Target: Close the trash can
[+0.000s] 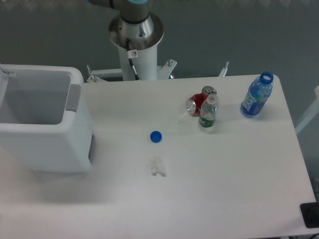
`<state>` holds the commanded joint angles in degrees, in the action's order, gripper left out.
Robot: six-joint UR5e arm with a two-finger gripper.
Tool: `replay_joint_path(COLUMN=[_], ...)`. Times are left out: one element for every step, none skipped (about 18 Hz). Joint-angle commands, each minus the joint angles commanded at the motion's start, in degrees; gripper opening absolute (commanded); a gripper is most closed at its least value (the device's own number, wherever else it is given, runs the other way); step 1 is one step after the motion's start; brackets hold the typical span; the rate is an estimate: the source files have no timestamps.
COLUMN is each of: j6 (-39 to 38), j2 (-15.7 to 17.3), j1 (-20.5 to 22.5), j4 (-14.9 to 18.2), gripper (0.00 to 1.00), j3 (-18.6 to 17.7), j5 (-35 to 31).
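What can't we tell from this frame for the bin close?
- Gripper: out of the camera view; only the arm base shows, the arm leaves at the top edge. Open or shut is unknown.
- Trash can: its left side is cut by the left edge; only a sliver at that edge might be the lid, so its position is unclear.
- Small whitish object near the blue cap: too small and pale to identify.

A flat white rectangular worktop (224, 189) is filling most of the view under soft, even light. Beyond its far edge, a dull grey-green floor (239, 35) is stretching away. Thin white metal frame legs (223, 68) are poking out from behind that far edge, and a small black object (310, 215) is sitting at its near right corner.
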<state>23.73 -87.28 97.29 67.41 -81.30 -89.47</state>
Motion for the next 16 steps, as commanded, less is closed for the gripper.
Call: replay_joint_path(j6=[0.0,0.0,-0.1,-0.1,-0.2,-0.3,-0.3,-0.3,-0.3,-0.3,-0.3,-0.3,-0.3,-0.3,-0.3,-0.3], j2=[0.0,0.0,0.0,0.0,0.0,-0.1,-0.1,-0.1,-0.1,-0.1,-0.1,-0.1,-0.1,0.0,0.0,0.1], j1=[0.0,0.0,0.0,0.1,0.1,0.1,0.1,0.1,0.2,0.3,0.3,0.3,0.4,0.8,1.2,1.8], j4=[0.0,0.1,0.1,0.1,0.1,0.1,0.1,0.1,0.1,0.0,0.0,0.0,-0.1,-0.1,-0.1,-0.1], gripper=[0.00,0.00,0.00,0.00,0.00,0.00,0.00,0.00,0.00,0.00,0.00,0.00,0.00,0.00,0.00,0.00], j3=[0.0,0.0,0.0,0.0,0.0,-0.1,-0.1,-0.1,-0.2,-0.7,-1.0,-1.1,-1.1,-1.1,-1.1,-1.1], j5=[-0.1,-0.1,-0.1,-0.3,-1.0,-1.7,-1.8,-1.8,-1.8,-2.0,-2.8,-3.2,-3.3,-3.3,-3.3,-3.3])
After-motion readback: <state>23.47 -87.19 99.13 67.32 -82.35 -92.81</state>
